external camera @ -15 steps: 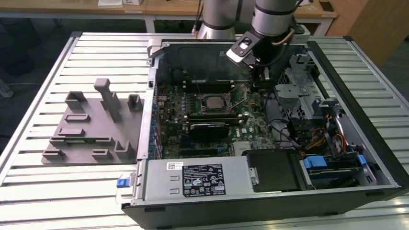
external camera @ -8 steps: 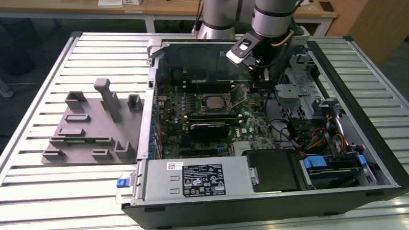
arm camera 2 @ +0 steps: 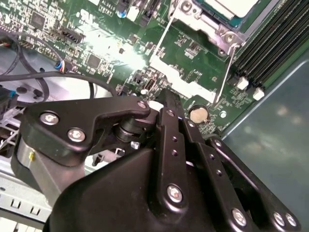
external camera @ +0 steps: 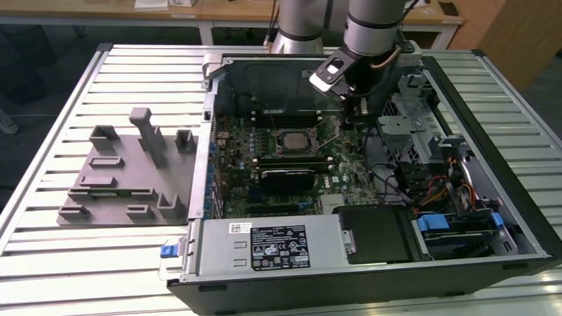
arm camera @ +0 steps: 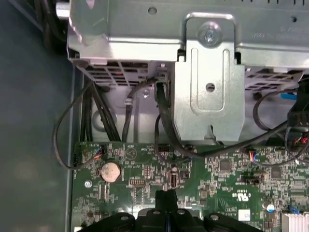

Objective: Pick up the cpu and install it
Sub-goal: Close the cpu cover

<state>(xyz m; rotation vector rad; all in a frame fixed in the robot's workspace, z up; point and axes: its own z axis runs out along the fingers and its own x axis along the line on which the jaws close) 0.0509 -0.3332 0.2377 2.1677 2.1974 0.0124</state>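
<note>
While tilted downward, the gripper (arm camera: 166, 197) hangs above the motherboard (arm camera: 227, 186).

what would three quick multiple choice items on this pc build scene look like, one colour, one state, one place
1. The fixture tray is: A red, B grey, C yellow.
2. The gripper has its fingers: A shut with nothing between them, B half open, C spread wide open.
3. The cpu lies: A on the fixture tray, B between the fingers, C in the motherboard socket.

Answers: 1 B, it reads plain grey in the exterior view. 2 A, the first wrist view shows them pressed together and empty. 3 C, its silver top sits inside the socket frame, apart from the gripper.
</note>
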